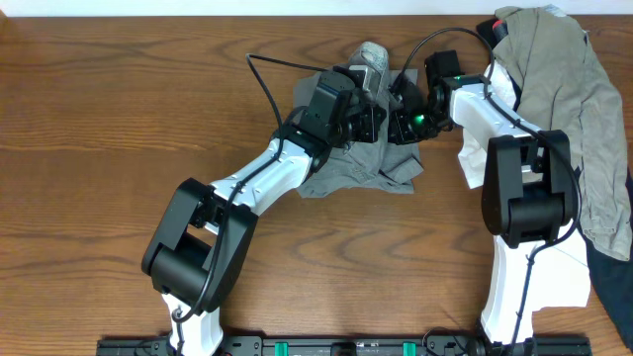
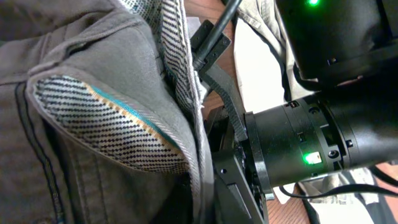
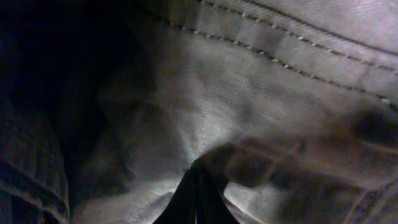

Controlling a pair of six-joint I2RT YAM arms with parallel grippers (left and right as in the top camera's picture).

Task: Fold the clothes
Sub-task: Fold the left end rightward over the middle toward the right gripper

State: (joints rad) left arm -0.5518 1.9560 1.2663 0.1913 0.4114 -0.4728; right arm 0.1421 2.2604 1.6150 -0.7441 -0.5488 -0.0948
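At the back-middle of the table, the grey shorts sit bunched up under both arms. Right gripper looks pinched closed on the fabric. Left gripper is raised above the table, nearly closed. Khaki garment is heaped at the far right.

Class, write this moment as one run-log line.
left claw, right claw: at crumpled mid-grey woven shorts, grip unclear | khaki-tan garment: right edge
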